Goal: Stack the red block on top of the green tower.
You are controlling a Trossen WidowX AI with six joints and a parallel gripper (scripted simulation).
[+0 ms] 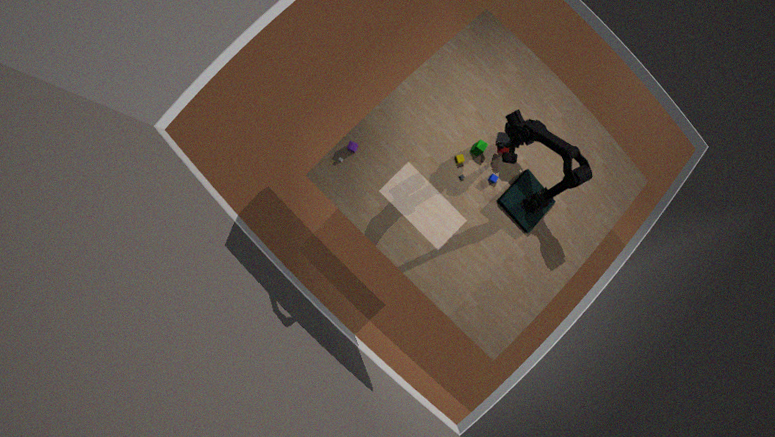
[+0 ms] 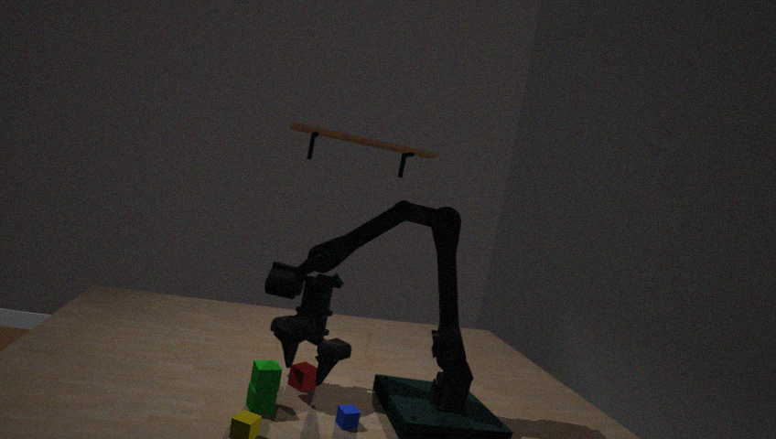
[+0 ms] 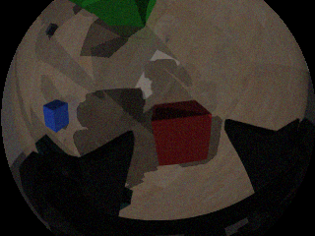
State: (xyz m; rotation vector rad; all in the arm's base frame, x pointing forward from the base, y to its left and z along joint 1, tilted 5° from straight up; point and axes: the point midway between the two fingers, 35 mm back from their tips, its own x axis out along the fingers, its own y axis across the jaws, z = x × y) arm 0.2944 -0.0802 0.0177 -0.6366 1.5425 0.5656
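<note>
Clock positions refer to the top view, 12 o'clock being its upper edge. The wood-grain counter (image 1: 521,301) (image 2: 163,339) (image 3: 246,64) is pale brown and set cornerwise, one corner near 12 o'clock. A brown floor (image 1: 253,119) (image 2: 12,336) surrounds it, bounded by a light skirting (image 1: 258,28) (image 2: 24,318). In the exterior view, dim grey walls (image 2: 163,163) meet at a corner; a wooden shelf (image 2: 361,141) is mounted on two black brackets.

The tool (image 1: 505,149) (image 2: 304,375) (image 3: 181,130) points down with its fingers wide apart and nothing clamped. The red block (image 1: 503,151) (image 2: 302,376) (image 3: 182,135) rests on the counter beneath the tool, within the span of the fingers as seen from the wrist, and at 3 o'clock from the green tower (image 1: 479,145) (image 2: 264,387) (image 3: 118,12). The tower stands upright, two blocks high, with a slight offset between levels.

From the tower, the yellow block (image 1: 460,158) (image 2: 244,424) is at 8 o'clock, the blue block (image 1: 493,178) (image 2: 347,417) (image 3: 56,116) at 5 o'clock, and the purple block (image 1: 352,147) well apart at 9 o'clock. A pale rectangle (image 1: 431,209) lies between 7 and 8 o'clock. The dark green base plate (image 1: 514,208) (image 2: 401,394) is between 4 and 5 o'clock. Long arm shadows cross the counter.
</note>
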